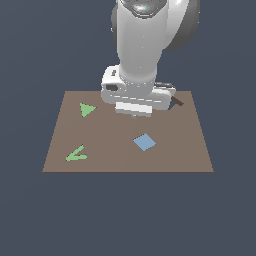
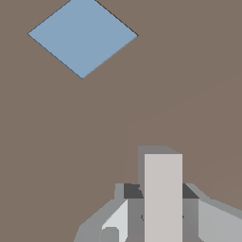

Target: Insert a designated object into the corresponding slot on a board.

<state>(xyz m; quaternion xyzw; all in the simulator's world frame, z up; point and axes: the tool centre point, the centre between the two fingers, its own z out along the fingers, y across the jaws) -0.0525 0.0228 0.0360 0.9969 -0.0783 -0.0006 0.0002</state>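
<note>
We see the Panda arm's gripper [image 1: 133, 115] low over the far middle of the brown board [image 1: 120, 160], its grey hand block hiding most of what lies beneath it. In the wrist view a pale grey-white block [image 2: 163, 196] stands between the gripper's fingers [image 2: 215, 222]; we take it for the stem of the T-shaped block, though its crossbar is out of sight. The fingers sit close against both sides of it, so the gripper appears clamped on the block.

Just past the hand, toward the exterior view's right, a small dark mark [image 1: 176, 102] shows at the board's far edge; most of it is hidden, so we cannot tell whether it is the T-shaped slot.

A blue square [image 1: 144, 142] lies on the board near the gripper. 2 green shapes lie toward the exterior view's left: a triangle [image 1: 87, 109] and a V-shaped piece [image 1: 76, 155].
</note>
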